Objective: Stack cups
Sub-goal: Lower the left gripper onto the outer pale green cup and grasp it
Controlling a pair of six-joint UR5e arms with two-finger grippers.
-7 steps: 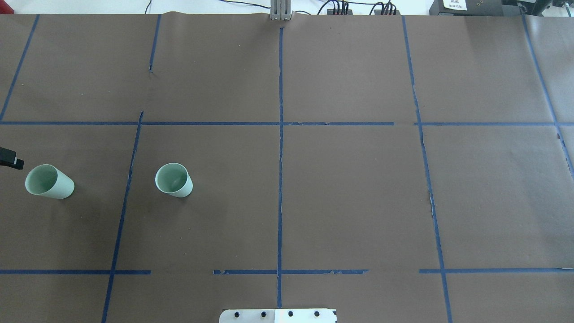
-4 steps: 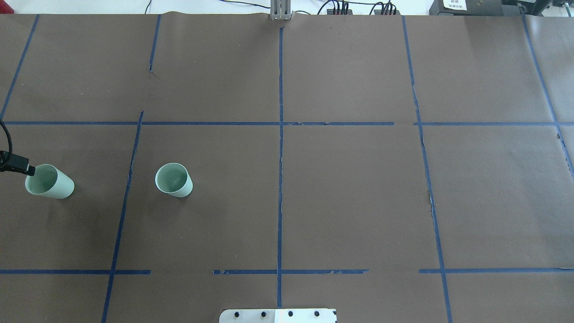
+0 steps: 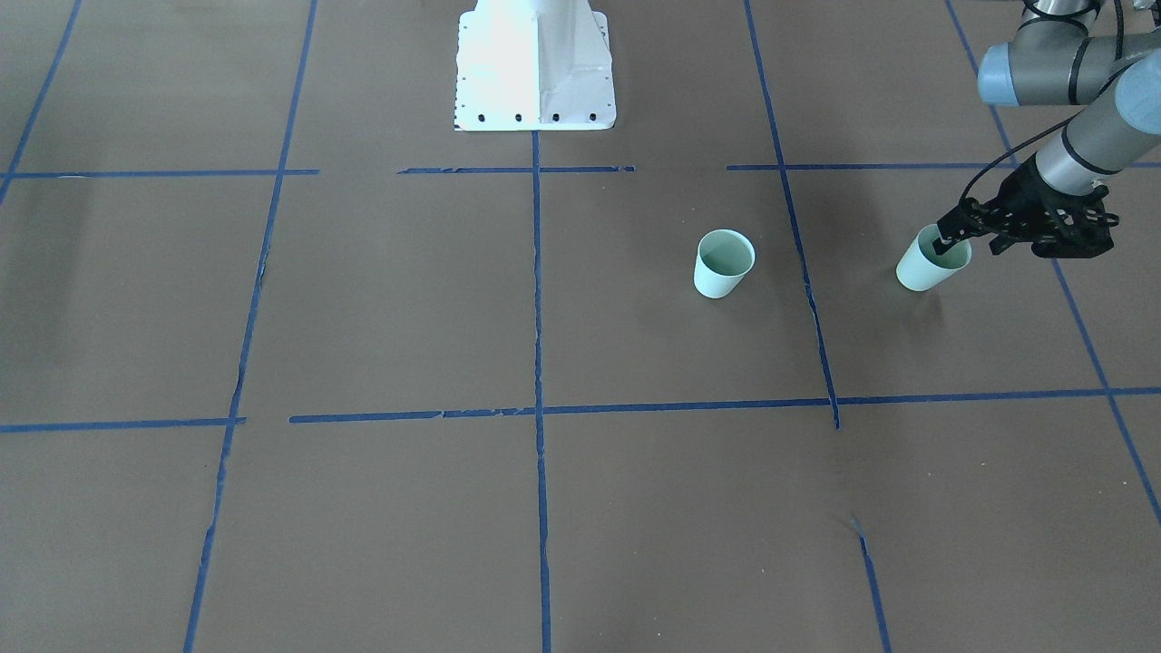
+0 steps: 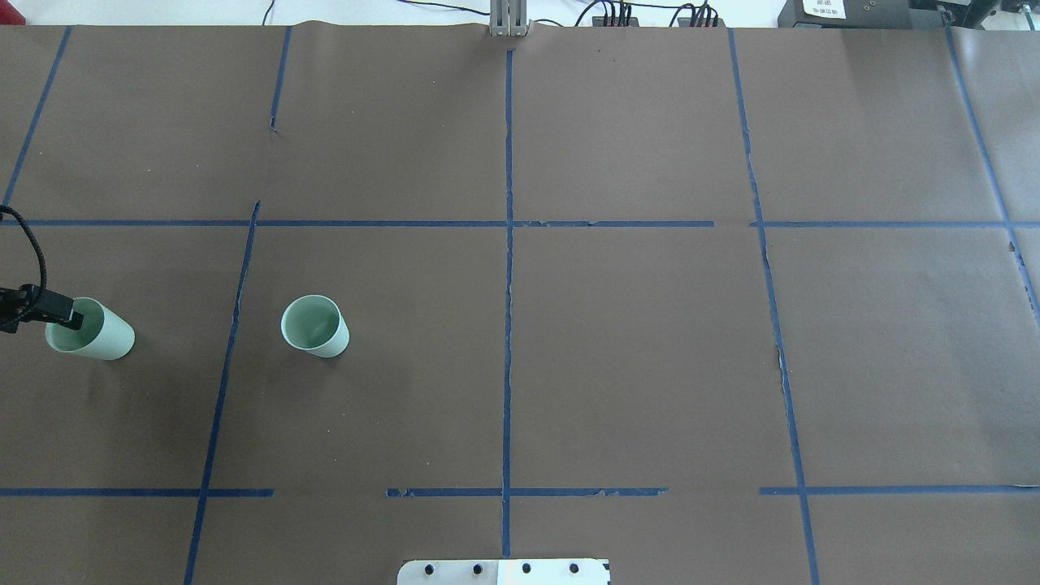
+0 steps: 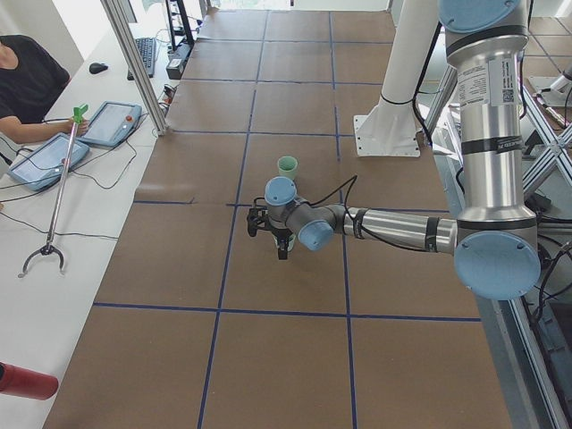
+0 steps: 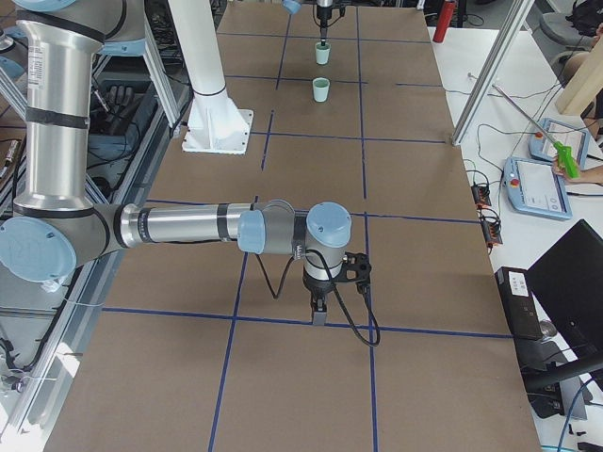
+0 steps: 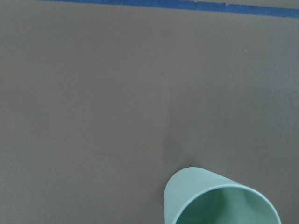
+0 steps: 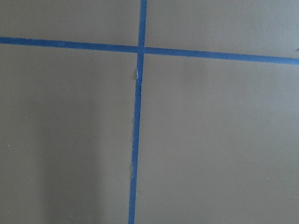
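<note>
Brown taped counter [image 4: 634,366]: 2 mint cups [image 4: 315,325] unstacked, well apart; left claw [image 4: 71,315] at rim of outer cup [image 4: 104,335], grip unclear.

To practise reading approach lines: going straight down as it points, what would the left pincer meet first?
The left pincer hangs at the mouth of the outer cup, so likely that cup's rim or inside first; depth is unclear.

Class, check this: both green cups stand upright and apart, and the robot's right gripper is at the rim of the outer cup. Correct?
No: the left gripper is at the rim of the outer cup, as the overhead exterior view shows. The rest holds.
</note>
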